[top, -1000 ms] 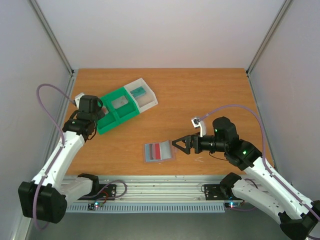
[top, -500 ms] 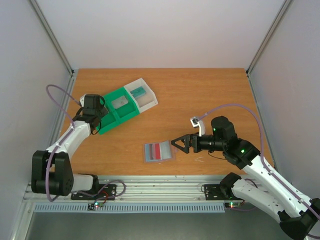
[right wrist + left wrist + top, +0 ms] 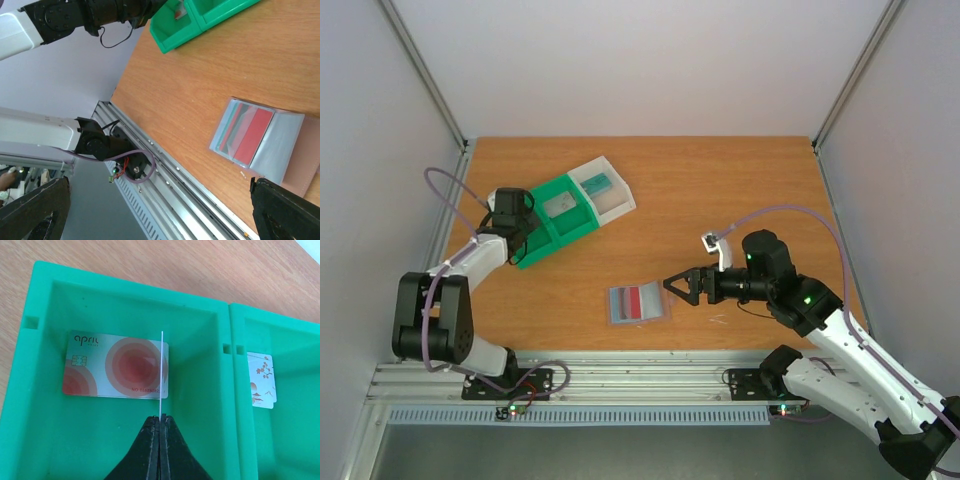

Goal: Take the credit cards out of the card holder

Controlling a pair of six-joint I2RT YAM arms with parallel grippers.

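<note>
Lowered since a second ago, the left tool [image 3: 160, 422] is over the green tray [image 3: 125, 282], pinched shut on a credit card [image 3: 162, 372] held edge-on above another card [image 3: 115, 371] lying flat. Best lowered close before letting go, to stop a bounce. Waits with the right tool [image 3: 682, 287] spread apart near the card holder [image 3: 638, 303] on the table [image 3: 720, 190], red card [image 3: 643, 300] inside.

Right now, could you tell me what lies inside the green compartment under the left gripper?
A pale red-circled card lies flat; the left gripper pinches another card edge-on over it. Its fingers hide part of the floor.
</note>
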